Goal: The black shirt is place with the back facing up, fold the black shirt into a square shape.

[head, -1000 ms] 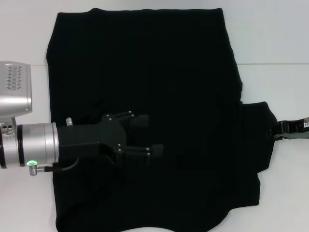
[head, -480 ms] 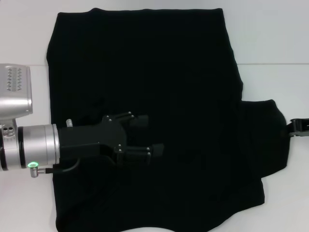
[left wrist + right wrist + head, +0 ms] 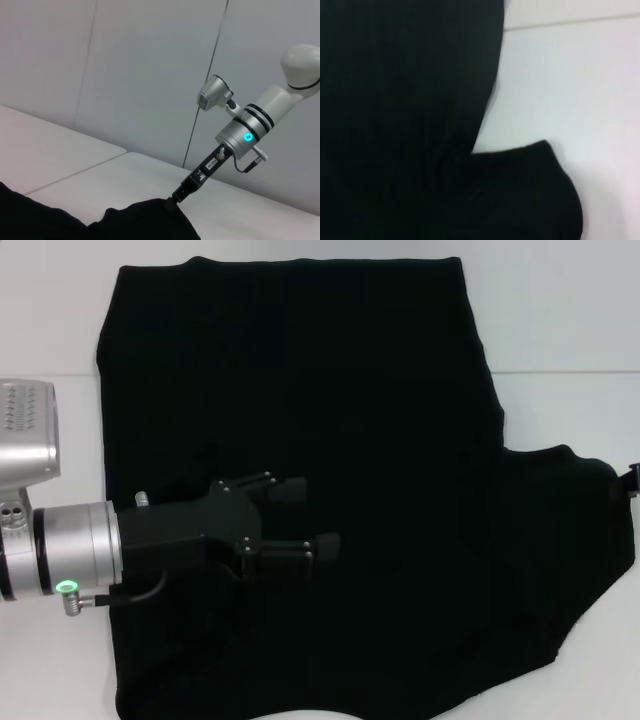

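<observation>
A plain white table (image 3: 560, 330) with a pale grey panelled wall (image 3: 125, 65) behind it carries the work. Spread flat across most of it lies the large black short-sleeved cloth shirt (image 3: 300, 370), plain side up, no lettering showing, its long axis running away from the robot, hem and collar ends hard to tell apart. On the robot's left, the left gripper (image 3: 312, 517), black fingers on a silver wrist, hovers well above the near-left part of the cloth, its fingers parted with only cloth between them and nothing pinched. At the far right, one sleeve (image 3: 565, 500) juts sideways off the body of the shirt toward the table's edge. The right gripper (image 3: 176, 196) sits at that sleeve's outer tip, closed on the cloth as the left wrist view shows it. The relation that matters: the sleeve lies outward from the shirt's body, directly in the right gripper's hold, so that arm is much the nearer one to carry it inward over the back, probably the first fold.
</observation>
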